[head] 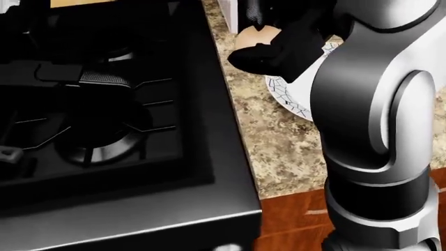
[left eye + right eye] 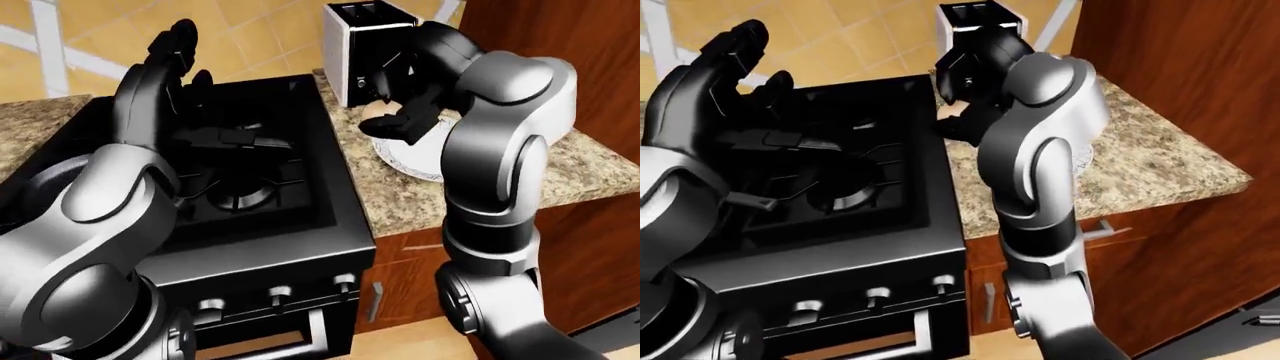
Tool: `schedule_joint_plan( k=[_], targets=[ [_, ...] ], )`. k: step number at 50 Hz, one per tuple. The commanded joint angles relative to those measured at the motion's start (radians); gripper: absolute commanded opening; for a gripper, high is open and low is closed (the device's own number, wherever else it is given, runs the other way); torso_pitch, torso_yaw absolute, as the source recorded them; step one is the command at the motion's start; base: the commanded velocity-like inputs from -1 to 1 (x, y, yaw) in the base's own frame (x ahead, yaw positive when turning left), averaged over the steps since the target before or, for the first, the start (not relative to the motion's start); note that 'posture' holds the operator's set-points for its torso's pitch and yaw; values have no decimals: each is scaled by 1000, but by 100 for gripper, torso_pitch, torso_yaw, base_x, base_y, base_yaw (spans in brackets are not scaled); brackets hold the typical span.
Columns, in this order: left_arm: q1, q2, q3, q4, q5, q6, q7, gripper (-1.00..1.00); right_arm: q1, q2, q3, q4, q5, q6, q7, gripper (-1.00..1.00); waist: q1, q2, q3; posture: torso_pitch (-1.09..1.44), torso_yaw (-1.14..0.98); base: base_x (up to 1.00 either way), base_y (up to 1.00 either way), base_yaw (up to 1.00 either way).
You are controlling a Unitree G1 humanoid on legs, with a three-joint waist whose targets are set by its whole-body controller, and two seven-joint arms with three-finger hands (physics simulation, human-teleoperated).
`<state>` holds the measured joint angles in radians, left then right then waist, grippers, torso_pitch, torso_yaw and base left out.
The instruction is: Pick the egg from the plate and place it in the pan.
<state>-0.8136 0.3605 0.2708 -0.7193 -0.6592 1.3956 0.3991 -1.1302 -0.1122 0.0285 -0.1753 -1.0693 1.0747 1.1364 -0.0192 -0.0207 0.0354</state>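
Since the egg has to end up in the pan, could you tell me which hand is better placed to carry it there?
The right hand: its fingers already close round the egg above the plate, beside the stove. The left hand is raised open and empty.

The head view looks steeply down, close in, onto the stove (image 1: 104,115) and the edge of the counter (image 1: 278,146), with the right arm (image 1: 376,130) filling its right side. The two eye views sit higher and look outward and down, taking in the whole stove (image 2: 260,195), the toaster (image 2: 365,45), the tiled wall and the cabinet fronts. All three share the stove's burner, the plate (image 2: 415,154) and the counter strip beside it
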Motion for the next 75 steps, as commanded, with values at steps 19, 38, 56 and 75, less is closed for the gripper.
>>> schedule_joint_plan(
  k=[19,38,56,75],
  targets=[
    [-56,14,26,-11,22,-22,7,100,-49,6,9,-32,-2,-22,-10,-100,13,91,-20,0,0,0,23,15],
    [-39,2,20,-24,30,-26,4,100,-36,6,11,-51,-8,-12,6,-100,7,18,-4,0,0,0,49,23],
    [-42,0,25,-23,33,-23,1,100,-42,8,12,-39,1,-21,-9,-100,0,39,1,0,0,0,72,0],
    [-43,-4,24,-29,32,-16,4,100,-34,15,9,-43,17,-25,-37,-100,-8,99,24,0,0,0,38,0]
  ],
)
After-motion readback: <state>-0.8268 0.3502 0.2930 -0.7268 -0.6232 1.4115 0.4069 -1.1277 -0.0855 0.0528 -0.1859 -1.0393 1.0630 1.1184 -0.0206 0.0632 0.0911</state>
